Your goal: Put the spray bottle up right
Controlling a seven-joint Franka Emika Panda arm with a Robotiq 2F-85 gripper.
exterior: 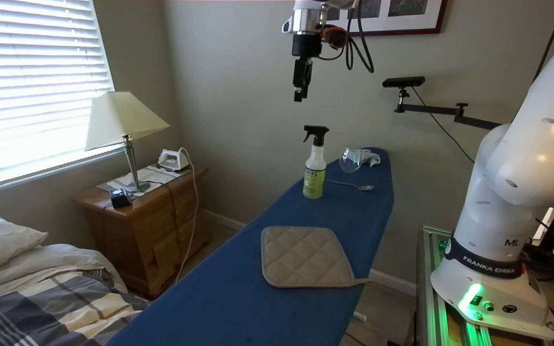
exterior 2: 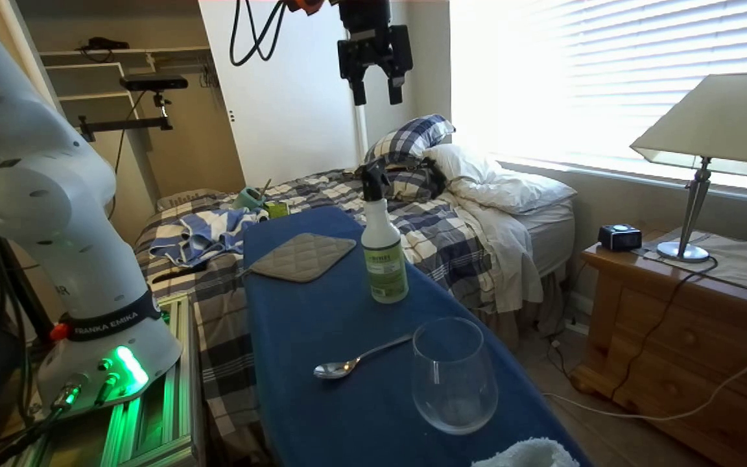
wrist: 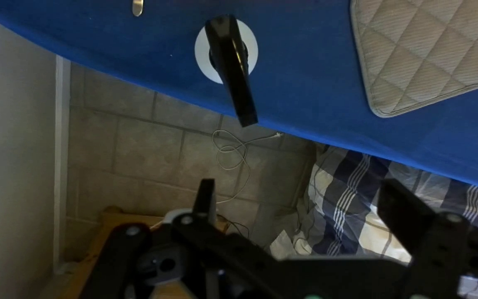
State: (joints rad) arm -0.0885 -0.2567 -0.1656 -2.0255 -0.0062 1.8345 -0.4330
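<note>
Our pincer (exterior 2: 377, 97) hangs in midair with its jaws parted, higher than the spray bottle (exterior 2: 384, 259) and apart from it. We see the bottle upright on the blue table (exterior 2: 302, 318), dark trigger top uppermost, between a tan quilted pad (exterior: 306, 257) and a clear glass (exterior 2: 454, 383). Near the bottle's base lies a metal spoon (exterior 2: 332, 370); in both exterior views, a lamp (exterior 2: 714, 123) stands on a wooden nightstand (exterior 2: 704, 370).

Quilted pad (exterior: 301, 257), spoon (exterior 2: 340, 369), clear glass (exterior 2: 454, 383) on blue ironing board (exterior: 224, 298)
</note>
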